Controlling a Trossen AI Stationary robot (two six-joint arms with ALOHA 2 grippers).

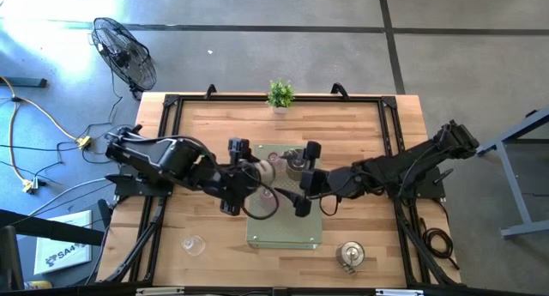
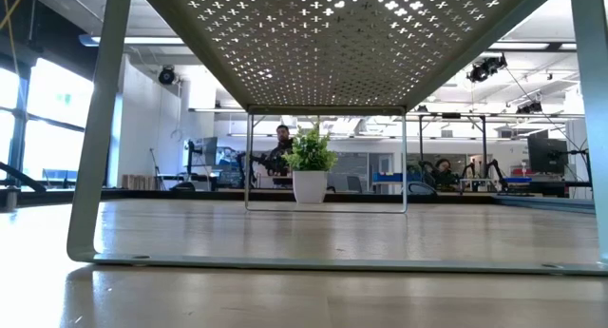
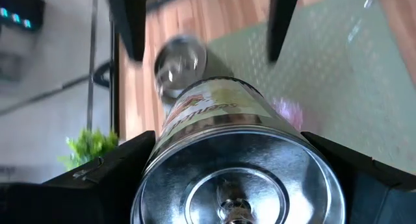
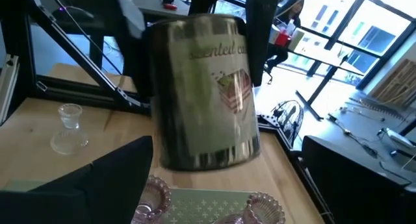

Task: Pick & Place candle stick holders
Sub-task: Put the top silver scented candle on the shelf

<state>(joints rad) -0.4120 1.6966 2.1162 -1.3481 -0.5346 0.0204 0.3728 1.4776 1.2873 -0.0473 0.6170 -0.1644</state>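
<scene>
The left end effector [image 1: 256,174] is hovering over the middle of the perforated metal stand [image 1: 283,232], its fingers pinching a silvery tin [image 1: 268,166]. The left wrist view is showing this best: the tin [image 3: 234,152] is sitting between the two dark fingers [image 3: 97,178]. The right wrist view is showing the same tin [image 4: 205,94] roughly upright and lifted above the stand, with lettering on its side. The right end effector [image 1: 292,178] is facing it from the right, its fingers [image 4: 97,178] spread wide and gripping nothing.

The right wrist view is making out two pink glass holders [image 4: 153,198] standing on the stand, near that end effector. A second silvery holder [image 1: 296,163] is sitting on the far part of the stand, just beyond the tin. The clear glass holder [image 1: 193,243] is standing on the bare counter [image 1: 197,133] at the near left, well apart from the stand, and another silvery holder [image 1: 350,255] is resting at the near right, close to the counter's near edge.

The low view is looking under the stand [image 2: 332,33] and is showing neither arm, only the potted plant [image 2: 310,171] at the far edge and people in the room behind. Open wood is lying left and right of the stand; a fan [image 1: 124,51] is standing on the floor beyond the far left corner.
</scene>
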